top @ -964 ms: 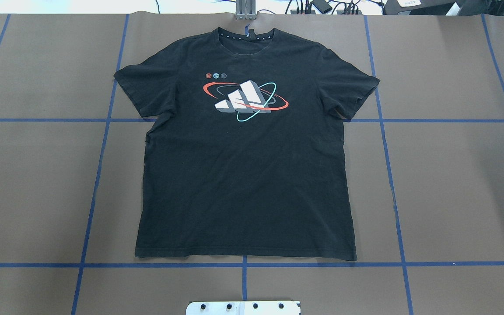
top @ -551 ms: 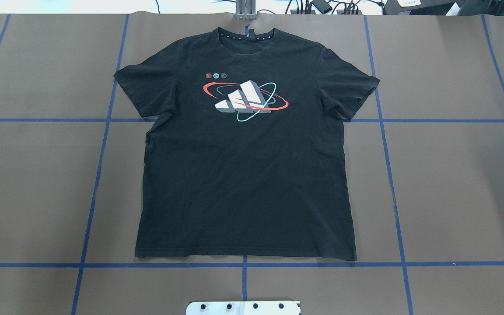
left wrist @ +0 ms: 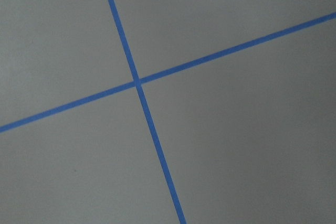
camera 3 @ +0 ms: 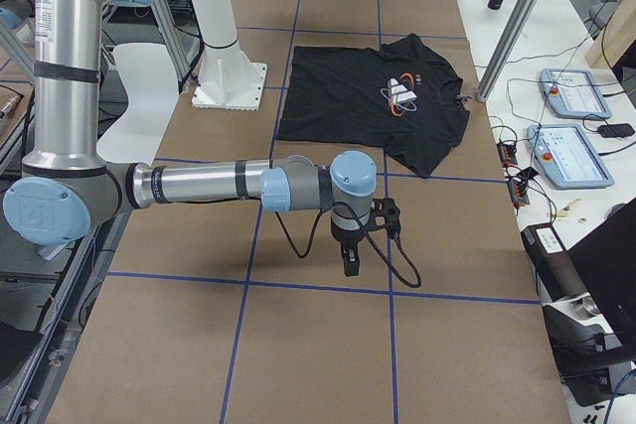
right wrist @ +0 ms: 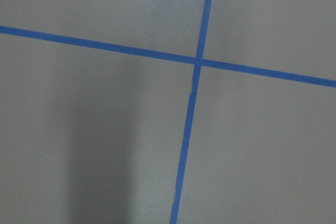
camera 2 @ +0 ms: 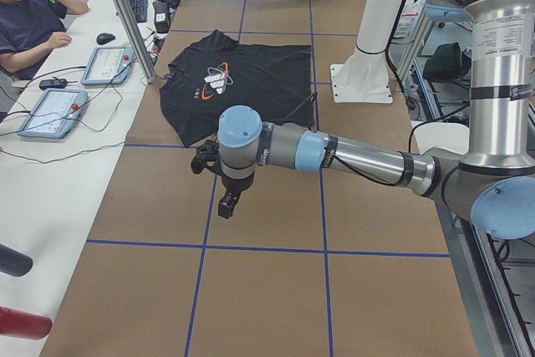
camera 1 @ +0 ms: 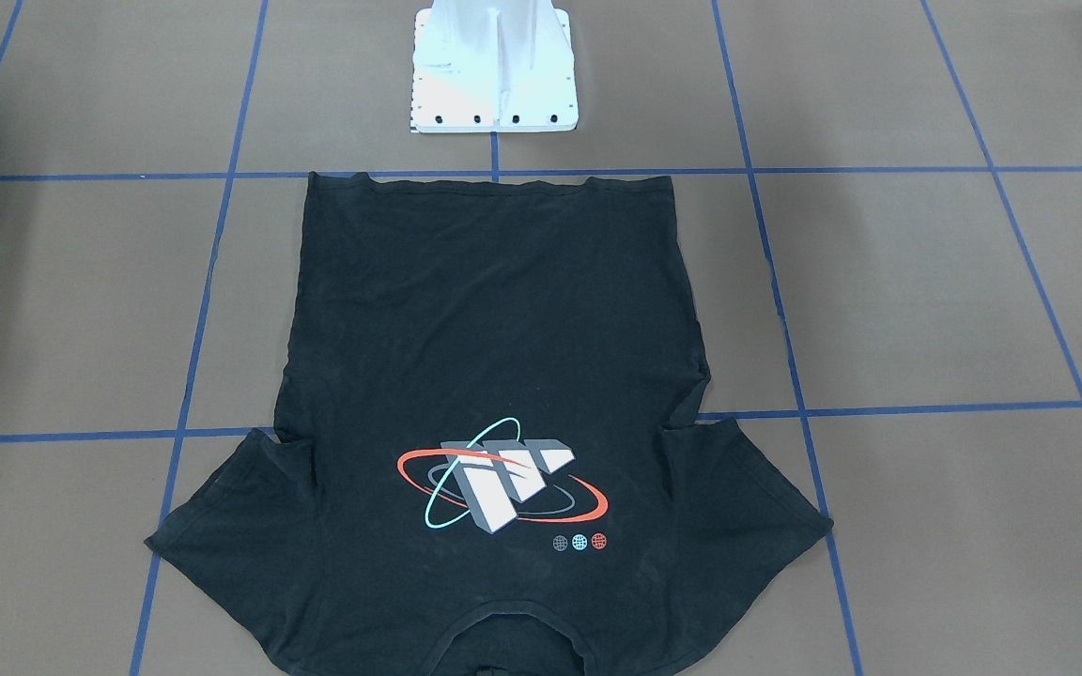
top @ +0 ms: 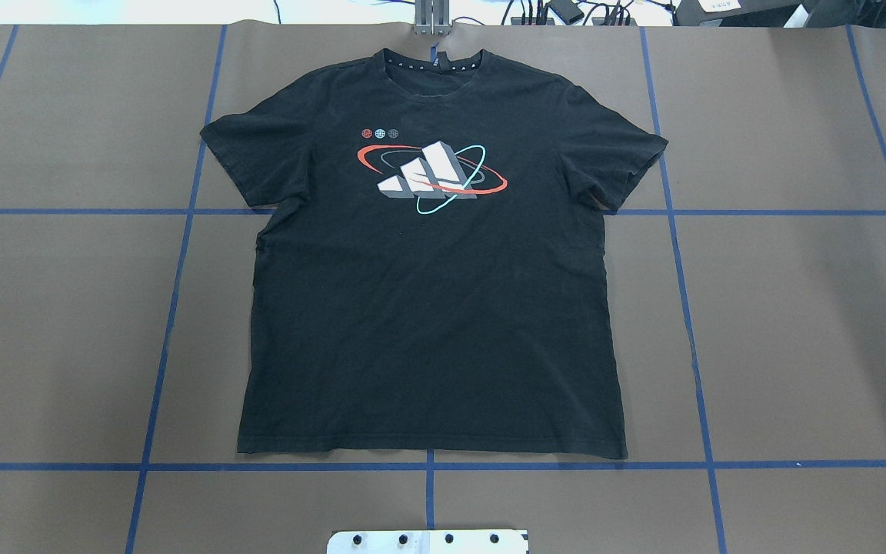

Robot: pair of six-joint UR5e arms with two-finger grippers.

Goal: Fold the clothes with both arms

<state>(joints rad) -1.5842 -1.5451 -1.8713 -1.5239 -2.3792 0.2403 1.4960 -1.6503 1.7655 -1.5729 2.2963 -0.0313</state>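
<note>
Left claw (camera 2: 226,206) and right claw (camera 3: 349,263) (both spread open) should pinch the flat mid-frame T-shirt (top: 428,308) symmetrically.

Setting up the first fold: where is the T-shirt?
In the overhead view the T-shirt lies flat in the middle, collar toward the far edge, hem just beyond the white pedestal base.
</note>
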